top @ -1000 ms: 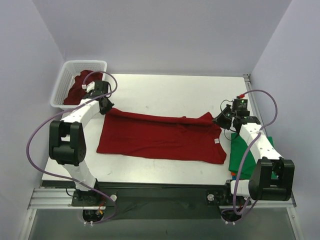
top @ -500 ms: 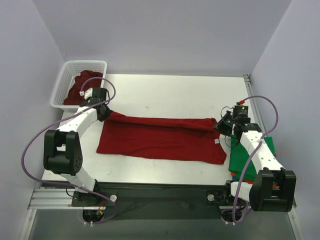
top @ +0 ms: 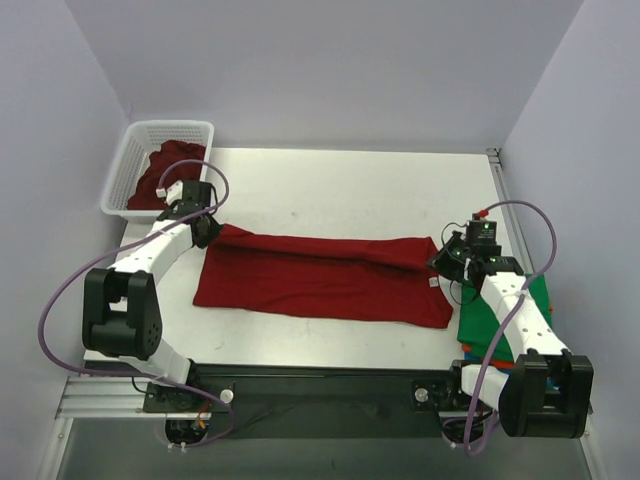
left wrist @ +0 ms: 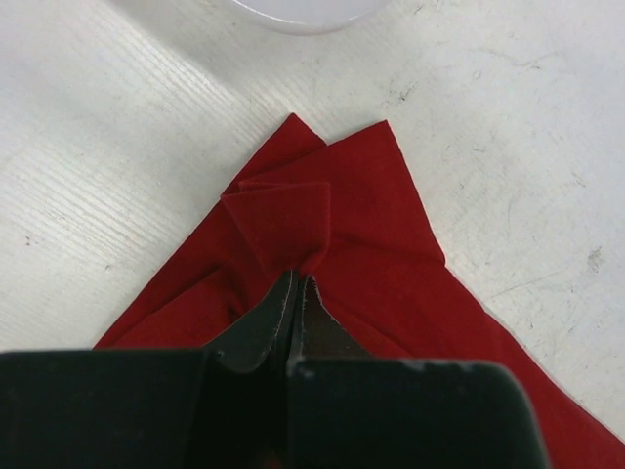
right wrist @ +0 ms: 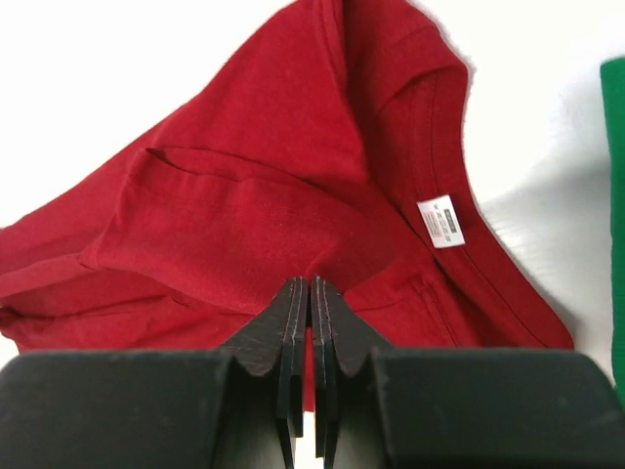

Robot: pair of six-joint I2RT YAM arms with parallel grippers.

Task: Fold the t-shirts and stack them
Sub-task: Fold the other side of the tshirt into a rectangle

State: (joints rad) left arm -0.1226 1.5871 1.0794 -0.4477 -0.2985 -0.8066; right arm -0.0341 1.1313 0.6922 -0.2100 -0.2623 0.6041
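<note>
- Progress, as we judge it, is somewhere near the middle. One red t-shirt lies stretched lengthwise across the table between the two arms. Its far edge is doubled over toward us, so the first fold looks begun but not finished.
- Our left gripper is clenched on the shirt's far left corner, with a small pucker of cloth pinched between the fingers. That corner sits low over the table, near the basket.
- Our right gripper is likewise clamped on red cloth at the collar end, near the white neck label.
- Done, we reckon: a green t-shirt lies folded at the table's right edge, partly under the right arm. Slivers of other colours show beneath its near edge, so a stack exists.
- Left to do: the white basket at the far left corner holds deep red cloth. We cannot tell how many shirts that is.
- For the shirt in hand, we judge that the lengthwise fold must be completed. After that it needs folding across and carrying over to the green pile.
</note>
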